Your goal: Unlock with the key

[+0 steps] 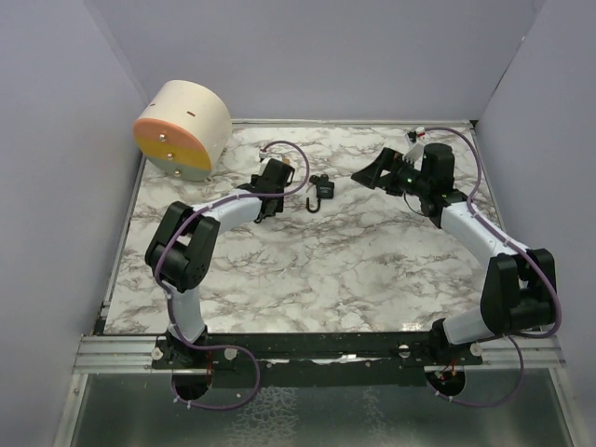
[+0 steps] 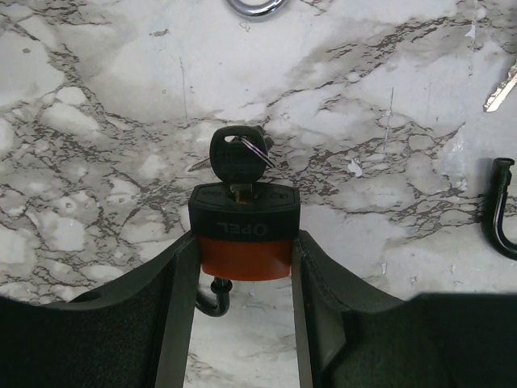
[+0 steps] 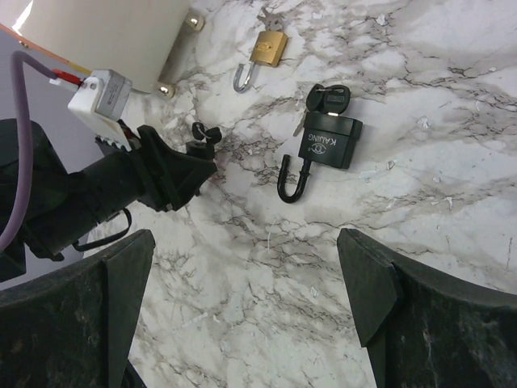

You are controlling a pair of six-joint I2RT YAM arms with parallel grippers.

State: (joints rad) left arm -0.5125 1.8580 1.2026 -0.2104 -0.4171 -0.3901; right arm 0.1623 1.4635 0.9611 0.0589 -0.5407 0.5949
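Note:
An orange and black padlock (image 2: 245,230) is held just above the marble table between my left gripper's (image 2: 244,250) fingers, which are shut on its orange body. A black-headed key (image 2: 234,153) with a ring sits in its keyhole, and its dark shackle (image 2: 212,297) pokes out underneath. In the top view the left gripper (image 1: 272,177) is at the table's back middle. My right gripper (image 3: 246,250) is open and empty above bare marble, to the right of the left gripper (image 1: 377,170).
A black padlock (image 3: 329,141) with a key (image 3: 327,99) in it and a hanging shackle lies between the grippers (image 1: 321,189). A small brass padlock (image 3: 268,47) lies behind it. A cream cylinder with an orange face (image 1: 182,128) stands back left. A spare key (image 2: 501,87) is on the black padlock's key ring.

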